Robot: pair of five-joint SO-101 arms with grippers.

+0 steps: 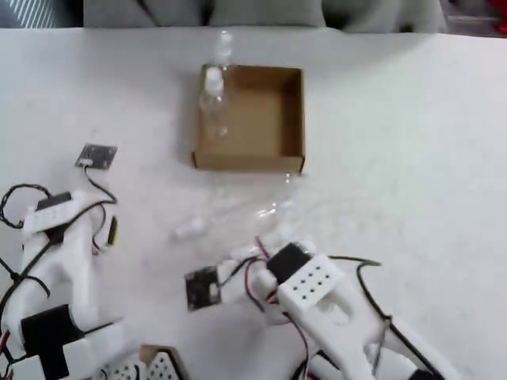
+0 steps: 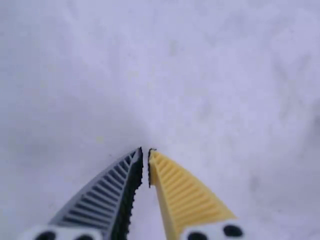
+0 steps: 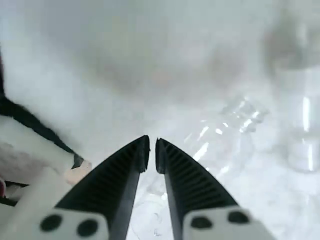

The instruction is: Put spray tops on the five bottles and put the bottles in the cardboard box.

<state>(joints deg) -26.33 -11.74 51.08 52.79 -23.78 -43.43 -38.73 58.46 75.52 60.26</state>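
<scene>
From high up I look down on the table. My wrist cameras sit close behind the left gripper and right gripper, facing that same table.

- A makeshift robotics bench, whether in a lab or a home I cannot tell.
- White table carries two white arms with loose wiring and a bare circuit board.
- Grey cushion-like shapes lie beyond the far edge.

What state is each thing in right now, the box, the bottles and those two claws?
Cardboard box: open on top, upright.
Bottle in the box: white top on, against a wall.
Clear bottles: lying on the table, outside the box.
White top near the middle of the table: on the end of a lying bottle.
Left gripper: shut, empty.
Right gripper: shut, empty.
</scene>
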